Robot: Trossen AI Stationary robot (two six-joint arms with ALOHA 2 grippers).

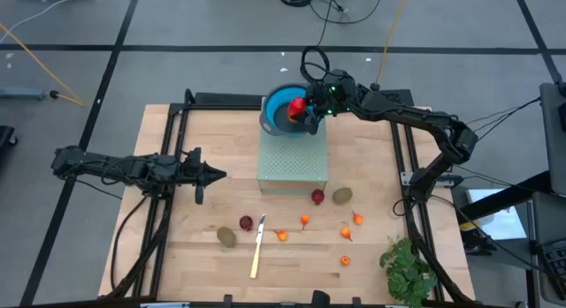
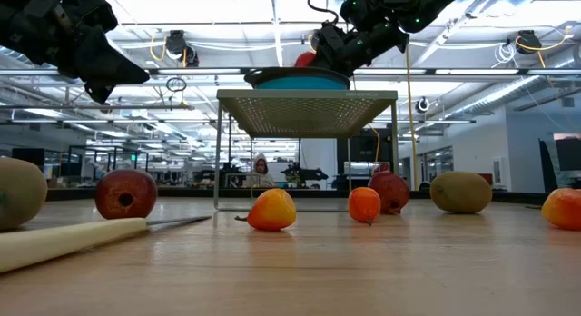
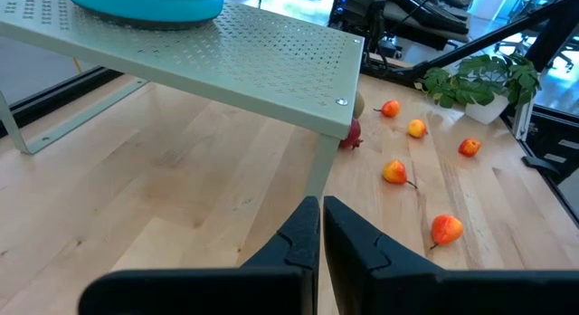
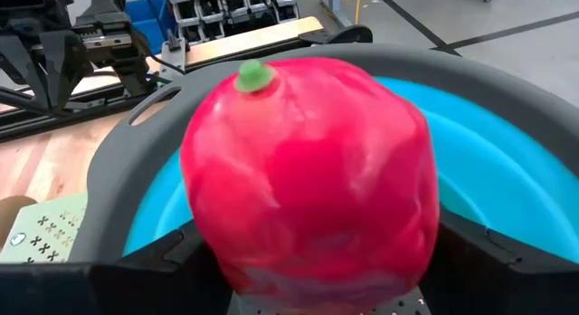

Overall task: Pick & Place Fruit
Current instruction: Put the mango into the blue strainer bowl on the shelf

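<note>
Right gripper (image 1: 311,113) clasps large glossy red fruit (image 4: 308,170) directly above blue grey-rimmed bowl (image 4: 507,197); release drops straight down. Left gripper (image 1: 215,175) clenched, empty.

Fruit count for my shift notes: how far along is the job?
Done: nothing lies loose in the blue bowl. In hand: the right gripper holds a red fruit over it. Left: two kiwis, two dark red balls and five orange bits on the table. The left gripper waits, shut.

High view straight down; low view table-level, level across; wrist views close; all share perforated stand (image 1: 293,157).
</note>
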